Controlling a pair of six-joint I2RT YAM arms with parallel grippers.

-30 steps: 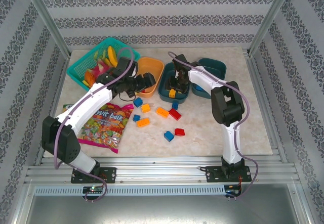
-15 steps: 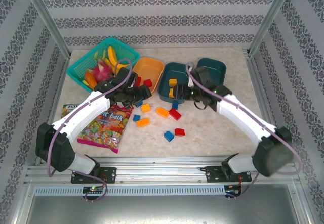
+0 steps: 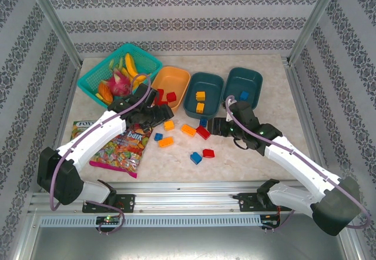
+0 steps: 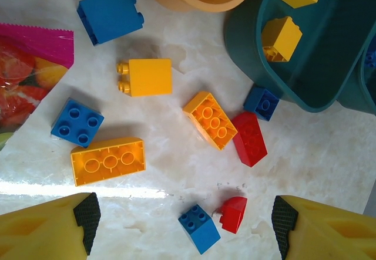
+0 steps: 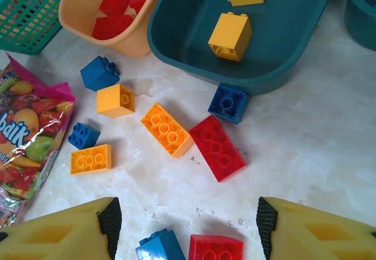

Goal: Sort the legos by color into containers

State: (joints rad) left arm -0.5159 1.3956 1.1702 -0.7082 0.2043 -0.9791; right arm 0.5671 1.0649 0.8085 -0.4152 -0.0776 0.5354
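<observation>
Several loose legos lie mid-table, among them a red brick (image 3: 203, 132), an orange one (image 3: 188, 130) and a blue one (image 3: 195, 158). The orange container (image 3: 176, 75) holds red bricks, the middle teal container (image 3: 212, 84) yellow ones, and the right teal container (image 3: 251, 79) a blue one. My left gripper (image 3: 161, 116) hangs open above the pile; a blue brick (image 4: 200, 228) and a red one (image 4: 234, 213) lie on the table below its fingers. My right gripper (image 3: 214, 128) is open too, hovering near the long red brick (image 5: 217, 147), with nothing held.
A teal basket of toy fruit (image 3: 94, 78) stands at the back left. A candy bag (image 3: 117, 145) lies left of the bricks, under my left arm. The metal frame posts border the table on both sides.
My left gripper drew back from the orange container to above the loose bricks. My right arm swung from over the middle teal container up to above the bricks in front of it.
</observation>
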